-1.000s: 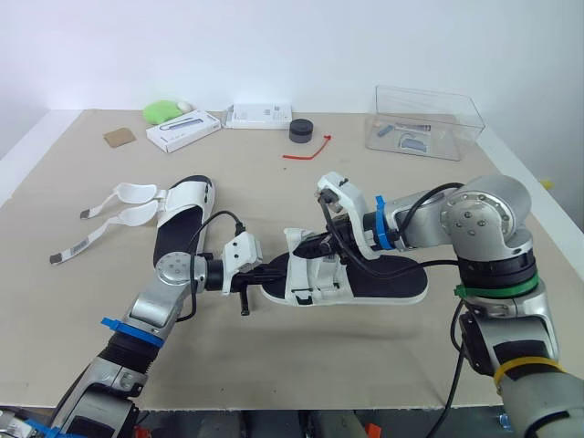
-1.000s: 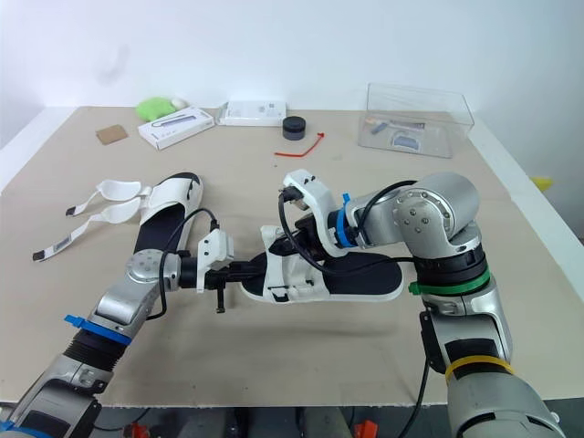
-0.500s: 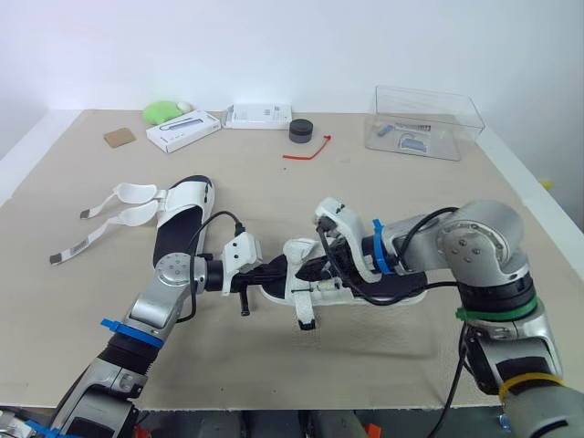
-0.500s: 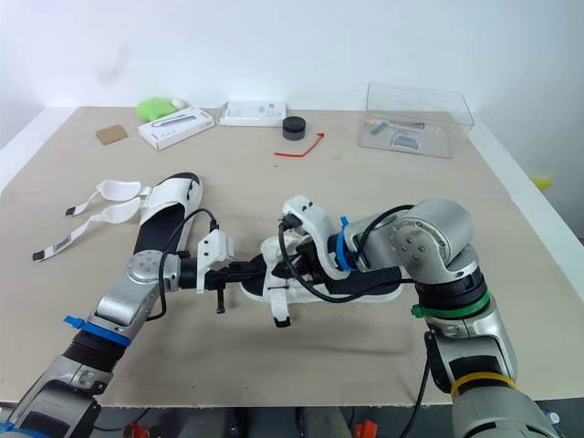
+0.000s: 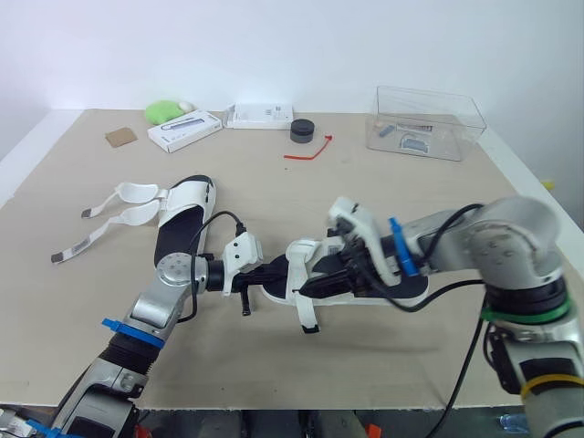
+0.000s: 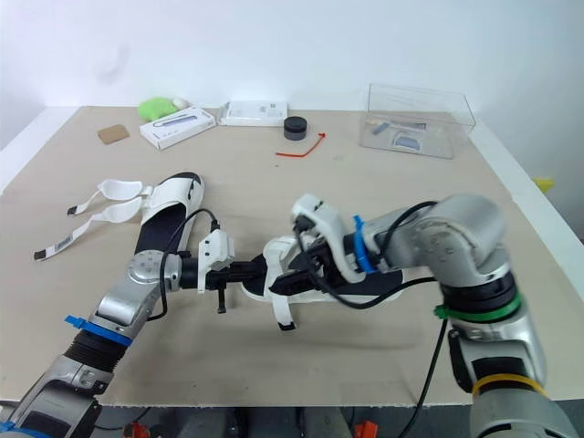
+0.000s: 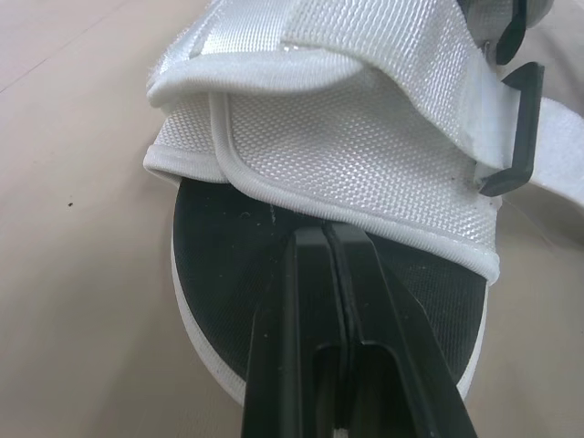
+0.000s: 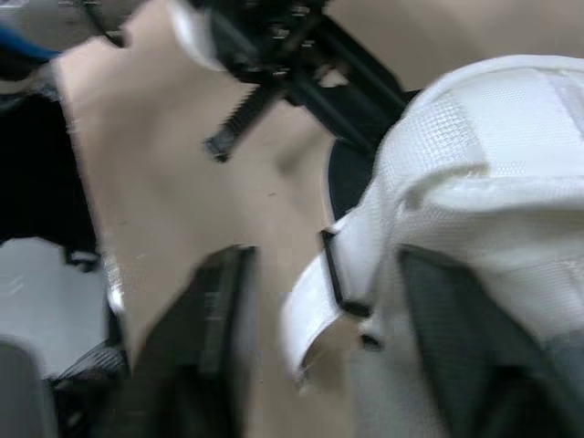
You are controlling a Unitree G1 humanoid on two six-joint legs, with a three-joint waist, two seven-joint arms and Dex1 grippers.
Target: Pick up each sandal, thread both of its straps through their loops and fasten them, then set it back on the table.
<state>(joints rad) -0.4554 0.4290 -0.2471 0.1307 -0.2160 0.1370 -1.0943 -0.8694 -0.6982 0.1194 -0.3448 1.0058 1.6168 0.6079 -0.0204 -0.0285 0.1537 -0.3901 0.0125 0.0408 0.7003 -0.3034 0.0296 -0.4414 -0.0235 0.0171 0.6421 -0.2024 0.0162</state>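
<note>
Sandal (image 5: 383, 290) toward table's (image 5: 383, 370) front edge, bare top around. Left gripper (image 7: 332, 239) pressed together, tips on its toe (insole). Right gripper (image 8: 327, 260) spread, strap (image 8: 310, 306) between.

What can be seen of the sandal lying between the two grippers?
The sandal has a black footbed rimmed by a white sole, and a white woven-mesh upper with piped edges. A black rectangular loop sits on one strap, and one strap end hangs loose over the near side, unfastened. It lies on the table, toe toward the robot's left. The left gripper, fingers shut, lies over the toe of the footbed. The right gripper, fingers open, straddles the looped strap.
</note>
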